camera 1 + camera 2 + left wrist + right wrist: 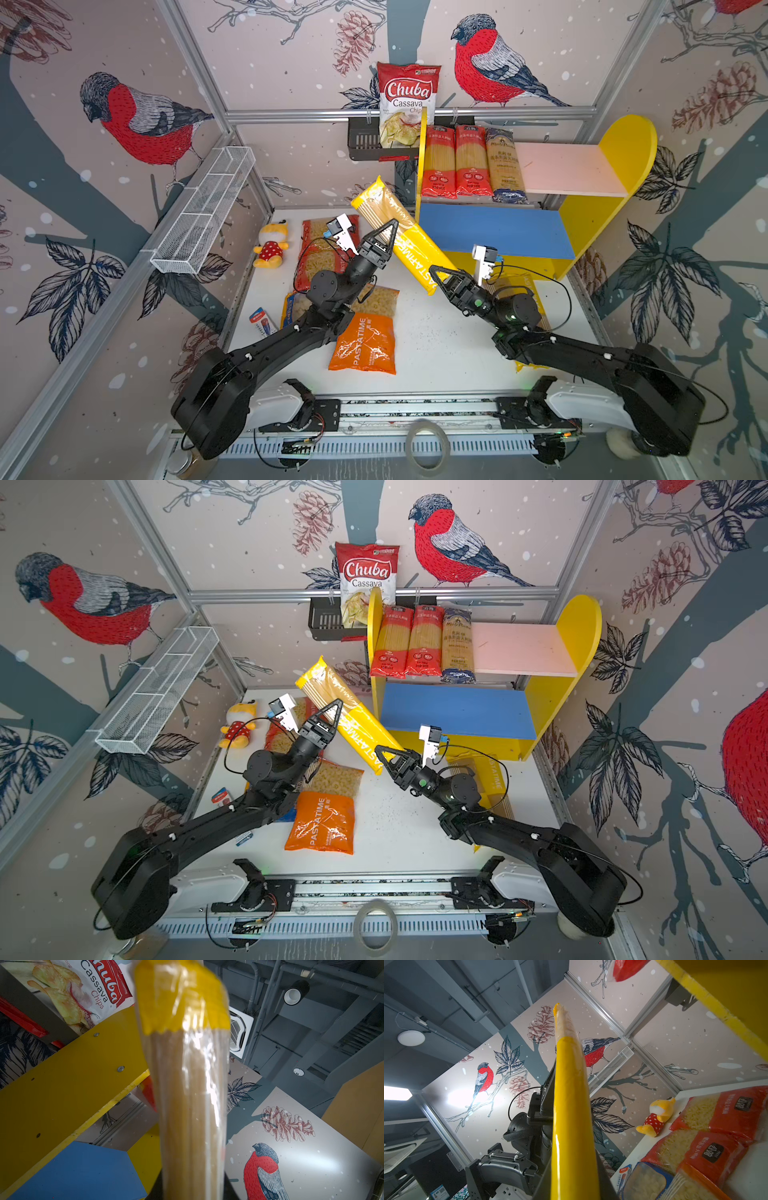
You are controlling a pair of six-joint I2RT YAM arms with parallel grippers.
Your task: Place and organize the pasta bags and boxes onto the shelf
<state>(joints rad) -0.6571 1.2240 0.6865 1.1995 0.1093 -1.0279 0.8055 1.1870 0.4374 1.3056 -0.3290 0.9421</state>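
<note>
Top views both showed us a white counter [436, 332] boxed in by aluminium rails and wallpaper of red-breasted birds and pine cones. At its back stood the shelf [627, 141], and we placed everything else from it. A chips bag [409, 95] stood in a black rack [361, 141] just beside one of the shelf's side panels. Against that panel, on the pink upper board [569, 166], two red spaghetti packs [438, 162] and a dark-blue pack [505, 166] lay side by side, with the blue lower board [494, 232] beneath. Farther out from the shelf, two red macaroni bags [726, 1113], a plush toy [272, 245] and an orange macaroni bag [365, 340] lay on the counter. A wire basket [203, 212] hung on the wall well apart from the shelf.

Both arms reached inward toward the shelf's front. The left gripper [392, 227] had its jaws closed on the middle of the yellow spaghetti pack [411, 245]. The right gripper [434, 276] had its jaws narrowed onto the pack's lower end. The pack hung clear of the counter, tilted, its see-through upper end near the panel by the rack.

In the left wrist view the pack was blurred and we could not see the jaws. A second yellow pack [494, 775] in front of the shelf lay mostly under the right arm. A blue-yellow bag [293, 307] showed only an edge from under the left arm.
</note>
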